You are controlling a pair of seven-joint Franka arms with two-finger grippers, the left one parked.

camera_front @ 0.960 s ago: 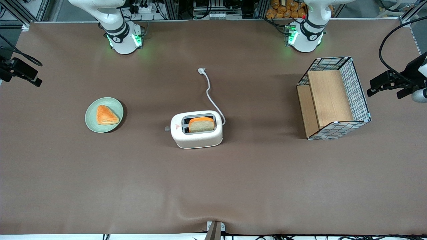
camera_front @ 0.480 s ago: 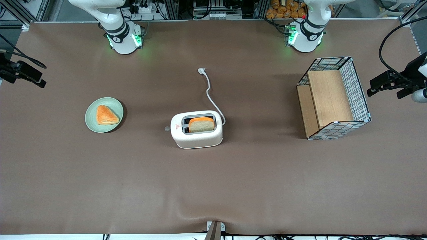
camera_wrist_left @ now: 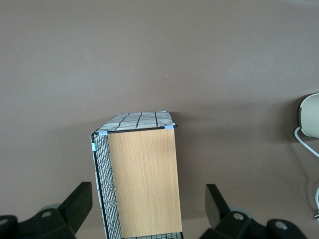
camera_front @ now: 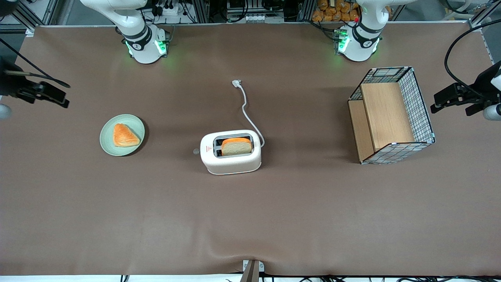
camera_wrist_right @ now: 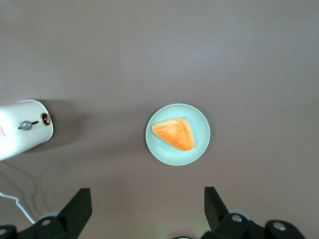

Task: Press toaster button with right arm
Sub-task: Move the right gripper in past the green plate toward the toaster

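Front view, listed outward from the small white rounded two-slot toaster (camera_front: 230,152), which stands upright mid-bench on the brown-covered bench (camera_front: 250,219). One slice of bread with an orange crust (camera_front: 236,146) sits in its slots. The tiny grey round toaster button (camera_front: 196,151) projects from the short end wall facing the working arm's end of the bench. A white cord (camera_front: 247,111) trails from the toaster, farther from the camera. A pale green round plate (camera_front: 107,143) carrying a triangular orange pastry (camera_front: 125,135) lies toward the working arm's end, well apart from the toaster. The right arm's black gripper (camera_front: 47,94) hangs at that end, past the plate; fingers (camera_wrist_right: 76,210) spread wide, holding nothing.
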